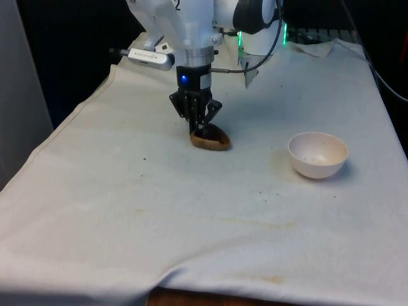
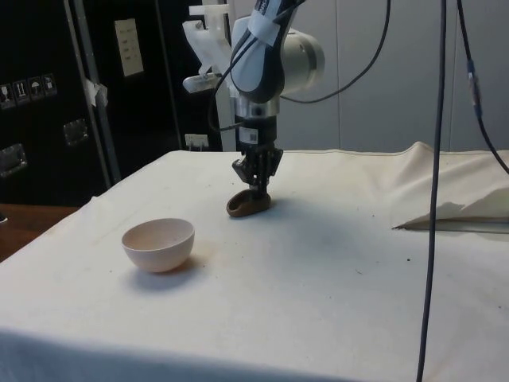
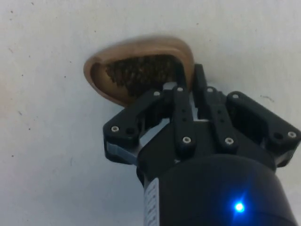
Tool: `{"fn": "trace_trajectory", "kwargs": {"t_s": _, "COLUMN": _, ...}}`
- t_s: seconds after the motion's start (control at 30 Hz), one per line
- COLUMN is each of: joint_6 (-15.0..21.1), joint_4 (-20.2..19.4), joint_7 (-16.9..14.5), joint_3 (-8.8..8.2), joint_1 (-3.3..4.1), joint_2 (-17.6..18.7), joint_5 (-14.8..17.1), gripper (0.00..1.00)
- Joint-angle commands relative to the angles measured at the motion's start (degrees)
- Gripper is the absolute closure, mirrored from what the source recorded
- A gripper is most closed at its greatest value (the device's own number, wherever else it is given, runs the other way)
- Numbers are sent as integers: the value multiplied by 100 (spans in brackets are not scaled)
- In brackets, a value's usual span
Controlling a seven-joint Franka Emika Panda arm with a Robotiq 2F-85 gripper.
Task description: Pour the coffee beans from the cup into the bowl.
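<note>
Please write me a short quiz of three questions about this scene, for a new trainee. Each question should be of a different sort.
1. True or false: the white round bowl already holds a heap of beans.
2. What fills the brown wooden cup?
3. The black two-finger gripper is: A) above the bowl, B) at the cup's rim, C) lifted high.

Key: 1 false, the bowl looks nearly bare. 2 dark coffee beans. 3 B, one finger inside the rim, one outside.

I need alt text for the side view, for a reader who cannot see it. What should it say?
The black gripper reaches straight down onto the rim of a brown cup that stands on a white cloth. A pale bowl stands apart from the cup, nearer the camera, with dark cabinets behind the table.
</note>
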Motion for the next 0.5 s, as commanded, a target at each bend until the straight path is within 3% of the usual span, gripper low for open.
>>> {"fn": "trace_trajectory", "kwargs": {"t_s": 0.0, "joint_6": 52, "joint_4": -17, "joint_7": -23, "joint_3": 29, "joint_1": -23, "joint_2": 17, "joint_5": 29, "gripper": 100}}
{"fn": "trace_trajectory", "kwargs": {"t_s": 0.47, "joint_6": -6, "joint_4": 0, "joint_7": 0, "joint_3": 0, "joint_1": 0, "joint_2": 0, "joint_5": 0, "gripper": 100}}
